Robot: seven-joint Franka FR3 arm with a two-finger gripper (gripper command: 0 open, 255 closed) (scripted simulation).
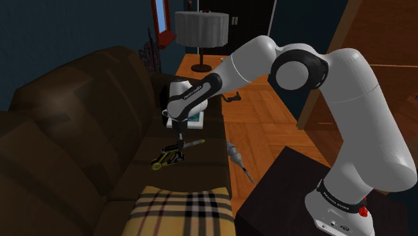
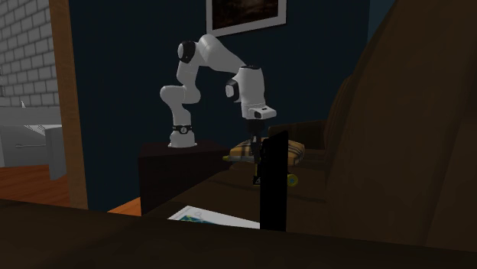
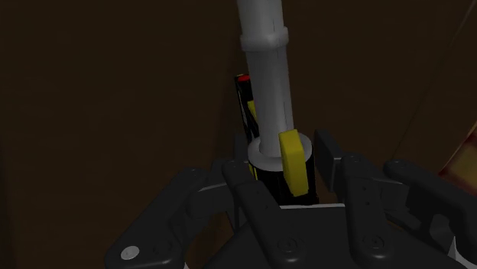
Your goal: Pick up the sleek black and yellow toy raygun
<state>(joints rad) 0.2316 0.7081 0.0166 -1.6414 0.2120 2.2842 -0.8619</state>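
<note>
The toy raygun (image 1: 167, 159) lies on the dark brown sofa seat (image 1: 201, 171), black with yellow trim and a pale grey barrel. My gripper (image 1: 179, 151) points straight down at its middle. In the wrist view the grey barrel (image 3: 264, 76) runs away from the hand, and a yellow piece (image 3: 293, 160) sits on the black body. The two black fingers (image 3: 327, 153) are open on either side of the gun's round collar, so my gripper (image 3: 281, 157) is not shut on it. In the second exterior view my gripper (image 2: 258, 179) is low over the seat, partly behind a black upright slab (image 2: 275, 179).
A plaid cushion (image 1: 181, 211) lies on the seat just in front of the raygun. A flat picture book (image 1: 194, 119) rests beyond it. A lamp (image 1: 199, 30) stands on the wooden floor. A grey tool (image 1: 236, 155) lies on the wood floor beside the sofa.
</note>
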